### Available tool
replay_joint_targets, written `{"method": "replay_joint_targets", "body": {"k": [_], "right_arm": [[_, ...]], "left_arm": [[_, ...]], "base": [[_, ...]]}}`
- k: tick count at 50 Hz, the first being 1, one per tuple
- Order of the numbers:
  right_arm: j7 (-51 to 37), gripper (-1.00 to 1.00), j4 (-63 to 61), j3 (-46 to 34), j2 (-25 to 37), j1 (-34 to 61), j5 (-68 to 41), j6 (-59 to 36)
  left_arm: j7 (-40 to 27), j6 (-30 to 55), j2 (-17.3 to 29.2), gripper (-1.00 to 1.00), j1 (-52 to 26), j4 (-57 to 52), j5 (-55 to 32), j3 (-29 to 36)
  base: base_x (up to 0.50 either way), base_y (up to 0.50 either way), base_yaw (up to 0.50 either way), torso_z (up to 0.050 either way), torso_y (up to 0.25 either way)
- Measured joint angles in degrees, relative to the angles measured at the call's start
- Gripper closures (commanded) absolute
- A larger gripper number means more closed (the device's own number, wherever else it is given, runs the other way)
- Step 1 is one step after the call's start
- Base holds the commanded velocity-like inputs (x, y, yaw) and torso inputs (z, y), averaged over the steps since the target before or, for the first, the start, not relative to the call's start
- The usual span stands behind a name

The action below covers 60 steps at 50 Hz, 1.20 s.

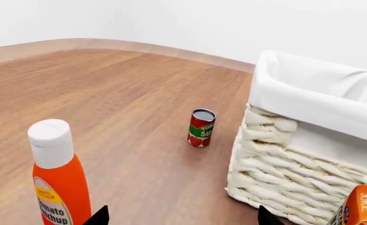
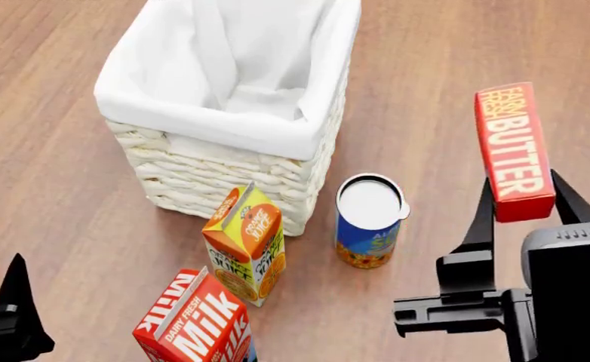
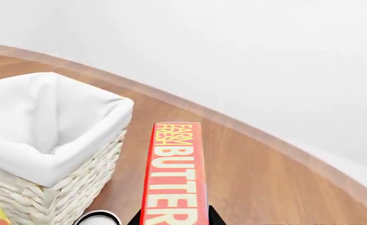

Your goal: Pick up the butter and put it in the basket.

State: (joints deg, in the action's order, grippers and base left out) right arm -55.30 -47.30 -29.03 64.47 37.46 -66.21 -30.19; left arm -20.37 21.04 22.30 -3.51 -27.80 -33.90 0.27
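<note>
Butter is already gripped in the right hand, lifted off the tabletop at about 3 o'clock from the basket, so I'd say carry phase: next swing it toward 9 o'clock over the liner, then release.

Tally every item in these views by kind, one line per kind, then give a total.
Cartons: 2, the orange juice carton and the milk carton
Cans: 2, the tomato sauce can and the blue can
Bottles: 1, the ketchup bottle
Boxes: 1, the butter
Baskets: 1, the basket
Total: 7
</note>
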Motion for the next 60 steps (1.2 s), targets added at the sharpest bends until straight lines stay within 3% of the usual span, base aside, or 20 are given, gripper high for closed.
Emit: {"method": "replay_joint_targets", "body": {"k": [13,30,45,60], "right_arm": [[4.1,1.0,7.04,0.2,-1.77,10.0,-6.95,-5.52],[8.7,1.0,19.99,-1.88,-7.3,30.62,-15.11,-19.68],[15.62,1.0,36.89,-7.47,-15.62,44.73,-12.1,-28.26],[24.14,1.0,57.89,-10.54,-25.17,55.98,-6.66,-29.34]], "left_arm": [[-0.15,-0.18,0.06,-1.0,-0.05,0.08,-0.06,0.2],[-0.31,-0.43,0.08,-1.0,-0.27,0.47,-0.12,0.45],[-0.4,-0.61,0.1,-1.0,-0.23,0.74,-0.04,0.9],[-0.96,-0.55,0.38,-1.0,0.59,-0.52,-0.23,1.05]], "base": [[0.0,0.0,0.0,0.0,0.002],[0.0,0.0,0.0,0.001,0.001],[0.0,0.0,0.0,0.001,0.001],[0.0,0.0,0.0,0.0,0.002]]}}
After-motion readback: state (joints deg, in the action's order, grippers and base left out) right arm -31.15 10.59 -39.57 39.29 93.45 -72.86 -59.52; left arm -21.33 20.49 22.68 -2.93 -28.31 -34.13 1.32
